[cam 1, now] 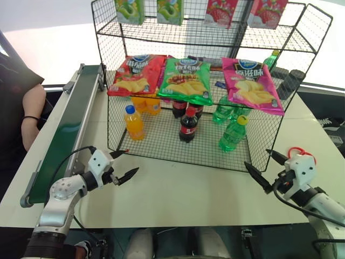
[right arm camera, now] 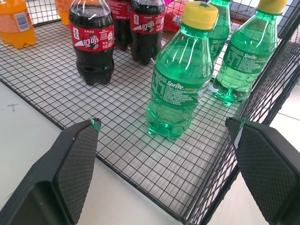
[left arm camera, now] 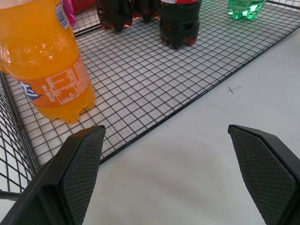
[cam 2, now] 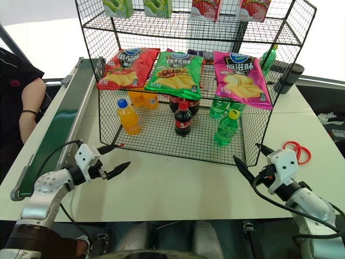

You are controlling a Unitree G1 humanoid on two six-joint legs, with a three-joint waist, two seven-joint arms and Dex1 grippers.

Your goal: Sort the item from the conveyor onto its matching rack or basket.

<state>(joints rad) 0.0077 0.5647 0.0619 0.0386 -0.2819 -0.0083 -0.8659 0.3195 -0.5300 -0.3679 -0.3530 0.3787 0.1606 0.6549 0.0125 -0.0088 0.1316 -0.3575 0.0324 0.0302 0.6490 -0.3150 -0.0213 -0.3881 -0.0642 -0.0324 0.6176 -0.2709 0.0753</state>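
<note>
now both empty: left gripper (cam 1: 123, 164) and right gripper (cam 1: 265, 167) spread wide above the table (cam 1: 178, 194); green bottle (right arm camera: 180, 75) upright on rack (cam 1: 161, 145) floor.

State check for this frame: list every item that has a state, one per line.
Translucent green plastic soda bottle: upright, capped, on bottom tier.
Dark green conveyor belt: nothing on it.
Black wire-mesh shelf unit: stocked on every tier.
Dark cola bottle with red cap: upright, capped.
Orange-drink bottle: upright, capped.
Left gripper: open, holding nothing.
Right gripper: open, holding nothing.
</note>
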